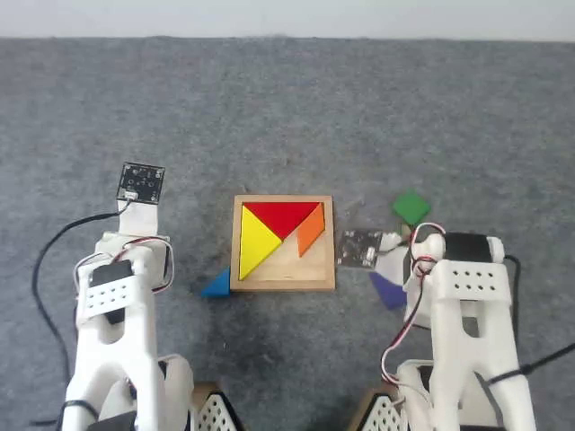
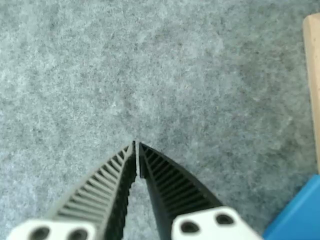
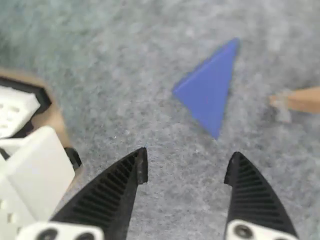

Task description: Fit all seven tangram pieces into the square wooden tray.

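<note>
A: Checking your tools first, how do they stand?

B: Your left tool (image 2: 136,146) is closed tip to tip over the bare grey table (image 1: 269,117). Your right tool (image 3: 190,165) gapes wide, holding nothing, near the dark blue triangle (image 3: 210,95).

A: And the tray?

B: Your wooden tray (image 1: 283,283) lies between the arms, holding the red triangle (image 1: 280,217), yellow triangle (image 1: 256,244) and orange piece (image 1: 311,235). The light blue triangle (image 1: 216,285) sits just beside its left corner, and the green square (image 1: 411,206) lies off to its right.
</note>
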`<state>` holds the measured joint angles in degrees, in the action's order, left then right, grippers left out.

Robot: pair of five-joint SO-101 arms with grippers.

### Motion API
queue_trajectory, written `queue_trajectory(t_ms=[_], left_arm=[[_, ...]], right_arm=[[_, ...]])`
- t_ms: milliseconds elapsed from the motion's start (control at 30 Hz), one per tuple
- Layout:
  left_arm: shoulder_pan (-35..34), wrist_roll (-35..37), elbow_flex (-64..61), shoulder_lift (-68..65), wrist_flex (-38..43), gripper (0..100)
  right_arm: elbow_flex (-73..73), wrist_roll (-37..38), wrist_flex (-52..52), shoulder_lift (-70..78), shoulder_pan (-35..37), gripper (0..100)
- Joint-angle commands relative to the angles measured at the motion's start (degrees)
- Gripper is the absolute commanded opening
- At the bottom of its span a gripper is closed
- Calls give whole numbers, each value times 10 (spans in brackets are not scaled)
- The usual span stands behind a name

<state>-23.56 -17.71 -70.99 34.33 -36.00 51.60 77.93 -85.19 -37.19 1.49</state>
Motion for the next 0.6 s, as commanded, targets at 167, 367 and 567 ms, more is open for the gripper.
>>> queue_trajectory(t_ms=[167, 367, 567], left_arm=[[-3, -7, 3, 18, 12, 16], [-3, -7, 2, 18, 11, 16], [-3, -7, 2, 18, 11, 16]], right_arm=[[20, 29, -1, -15, 46, 264], [33, -11, 9, -15, 121, 274], [43, -11, 49, 9, 124, 397]])
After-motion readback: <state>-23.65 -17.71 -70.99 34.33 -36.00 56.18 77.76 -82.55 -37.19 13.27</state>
